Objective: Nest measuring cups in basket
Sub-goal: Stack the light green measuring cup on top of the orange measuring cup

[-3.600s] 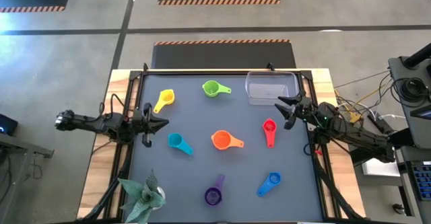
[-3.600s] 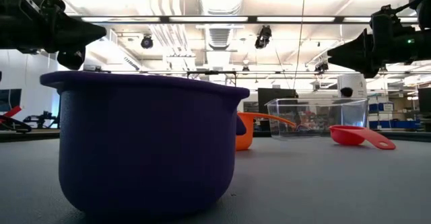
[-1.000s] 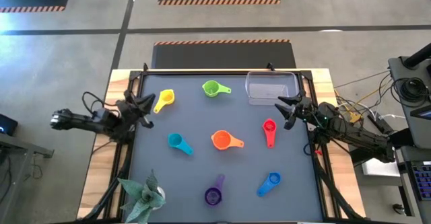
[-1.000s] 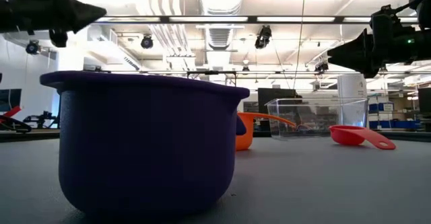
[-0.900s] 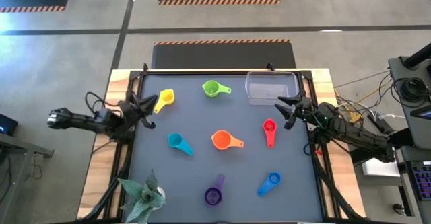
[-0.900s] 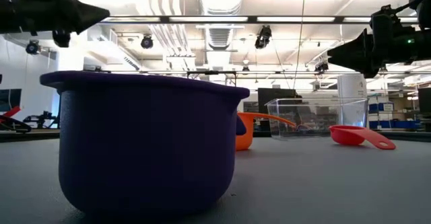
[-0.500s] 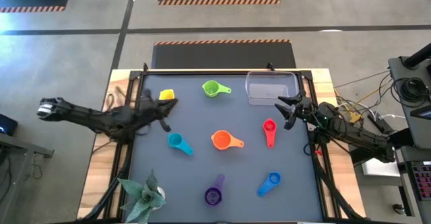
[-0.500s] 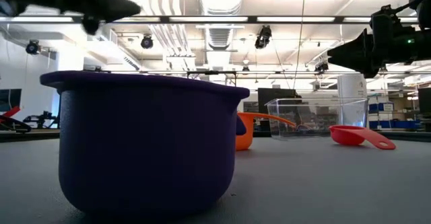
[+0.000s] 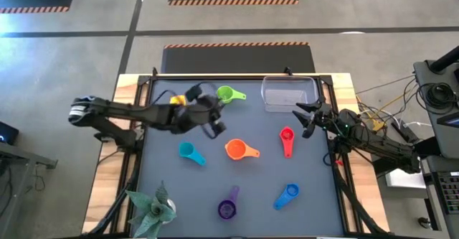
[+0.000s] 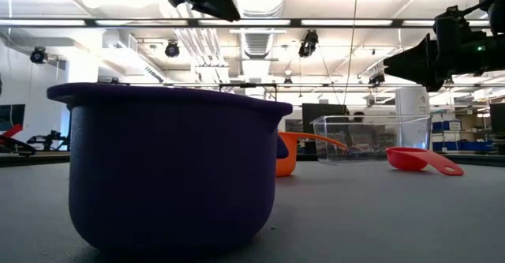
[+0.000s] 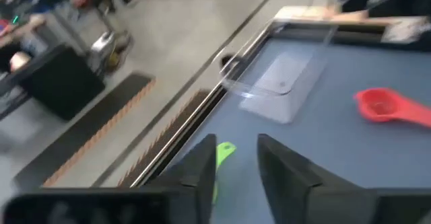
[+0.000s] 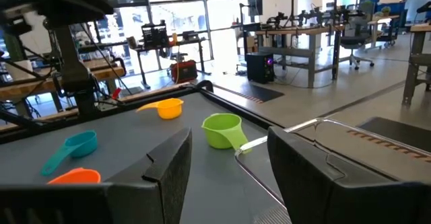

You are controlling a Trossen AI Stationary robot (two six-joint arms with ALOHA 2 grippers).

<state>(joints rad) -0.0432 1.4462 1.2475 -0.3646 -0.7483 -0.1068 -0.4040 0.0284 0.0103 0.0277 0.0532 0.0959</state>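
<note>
one blue cup (image 9: 287,194) shows from above only, low view lacks it

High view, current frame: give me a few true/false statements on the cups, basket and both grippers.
1. The basket has no cups in it. True.
2. The red cup sits inside the basket. False: it lies on the table, outside the basket.
3. The left gripper is out over the table, near the green cup. True.
4. The right gripper holds the blue cup. False: it is open and empty beside the basket, and the blue cup lies on the table.
5. The purple cup is nested in the orange cup. False: they lie apart.
</note>
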